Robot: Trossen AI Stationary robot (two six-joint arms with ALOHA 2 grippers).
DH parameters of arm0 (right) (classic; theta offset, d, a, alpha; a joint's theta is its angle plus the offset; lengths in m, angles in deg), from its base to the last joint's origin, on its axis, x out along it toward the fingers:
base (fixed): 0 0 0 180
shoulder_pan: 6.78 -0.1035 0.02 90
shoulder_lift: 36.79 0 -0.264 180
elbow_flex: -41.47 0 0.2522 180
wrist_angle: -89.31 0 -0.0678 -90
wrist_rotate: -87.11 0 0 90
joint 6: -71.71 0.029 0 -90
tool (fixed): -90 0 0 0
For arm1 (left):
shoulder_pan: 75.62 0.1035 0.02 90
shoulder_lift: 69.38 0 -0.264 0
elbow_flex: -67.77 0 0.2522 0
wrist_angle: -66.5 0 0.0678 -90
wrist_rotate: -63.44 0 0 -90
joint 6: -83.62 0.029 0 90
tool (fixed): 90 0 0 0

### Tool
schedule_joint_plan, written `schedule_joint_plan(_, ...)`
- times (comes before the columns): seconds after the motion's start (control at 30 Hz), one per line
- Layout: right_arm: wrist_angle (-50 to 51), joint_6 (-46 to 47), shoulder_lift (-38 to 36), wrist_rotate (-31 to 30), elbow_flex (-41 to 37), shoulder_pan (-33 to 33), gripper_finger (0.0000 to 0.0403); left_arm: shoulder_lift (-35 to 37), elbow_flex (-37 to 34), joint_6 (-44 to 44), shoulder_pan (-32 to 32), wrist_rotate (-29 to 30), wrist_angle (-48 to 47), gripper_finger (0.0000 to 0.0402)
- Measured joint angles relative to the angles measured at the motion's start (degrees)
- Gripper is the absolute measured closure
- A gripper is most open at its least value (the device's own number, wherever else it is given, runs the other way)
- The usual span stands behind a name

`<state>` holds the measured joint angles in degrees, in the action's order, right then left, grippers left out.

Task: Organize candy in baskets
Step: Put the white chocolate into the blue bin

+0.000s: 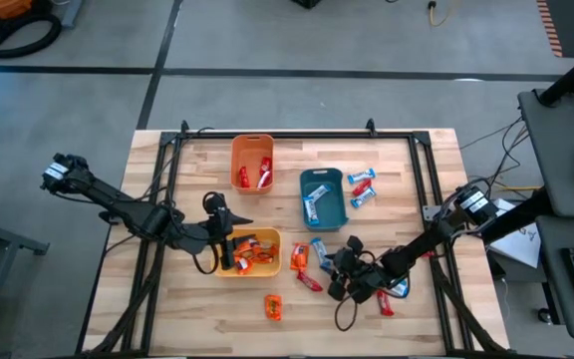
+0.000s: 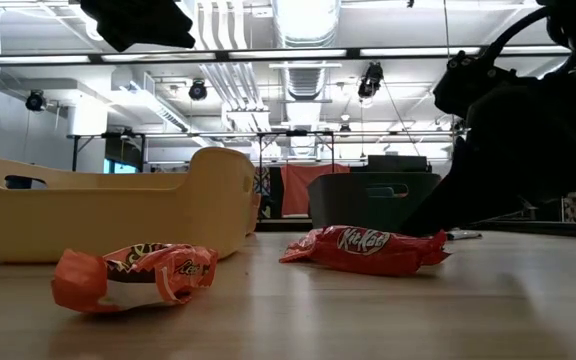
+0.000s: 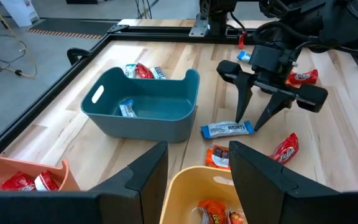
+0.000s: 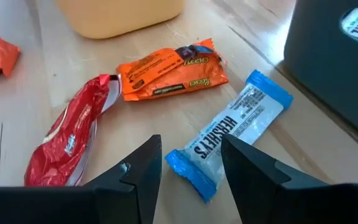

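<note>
My right gripper (image 4: 190,148) is open and low over the table, pointing down. Its fingers stand on either side of one end of a light blue and white candy bar (image 4: 232,132), seen too in the left wrist view (image 3: 227,129); I see no touch. Beside that bar lie an orange candy (image 4: 169,71) and a red one (image 4: 70,134). My left gripper (image 3: 199,149) is open and empty above the yellow basket (image 1: 278,249), which holds orange candies. The orange basket (image 1: 252,140) holds red ones. The teal basket (image 1: 304,194) holds two blue ones.
Two blue candies (image 1: 362,186) lie right of the teal basket. An orange candy (image 1: 273,306) and red ones (image 1: 310,282) (image 1: 385,302) lie toward the table's near edge. A black frame (image 1: 267,134) borders the table. Bare wood lies at the near left.
</note>
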<state>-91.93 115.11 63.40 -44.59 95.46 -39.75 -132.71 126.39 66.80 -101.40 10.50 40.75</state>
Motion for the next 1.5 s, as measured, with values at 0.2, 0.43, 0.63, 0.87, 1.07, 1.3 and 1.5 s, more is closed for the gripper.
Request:
schedule_joint_plan(0.2, 0.1, -0.6, 0.0, 0.9, 0.0, 0.0, 0.0248, 0.0, 0.0, 0.0, 0.0, 0.0, 0.0, 0.0247)
schedule_joint_plan(0.43, 0.1, -1.0, -0.1, 1.5, 0.0, 0.0, 0.0320, 0.0, 0.0, 0.0, 0.0, 0.0, 0.0, 0.0247)
schedule_joint_plan(0.63, -0.2, -1.6, -1.2, 3.4, 0.0, 0.0, 0.0313, 0.0, 0.0, 0.0, 0.0, 0.0, 0.0, 0.0247)
schedule_joint_plan(0.87, 0.1, -10.0, -1.7, 4.2, 0.0, 0.2, 0.0202, 0.0, 0.0, 0.0, 0.0, 0.0, 0.0, 0.0247)
schedule_joint_plan(1.07, 0.1, -18.7, -1.7, 2.5, 0.0, 1.1, 0.0114, 0.0, 0.0, 0.0, 0.0, 0.0, 0.0, 0.0247)
schedule_joint_plan(1.3, 2.0, -21.0, -1.7, 4.1, 0.0, 3.6, 0.0104, 0.0, 0.0, 0.0, 0.0, 0.0, 0.0, 0.0247)
schedule_joint_plan(1.5, 1.9, -20.9, -0.6, 6.8, 0.0, 4.4, 0.0137, 0.0, 0.0, 0.8, 0.0, 0.0, 0.0, 0.0247)
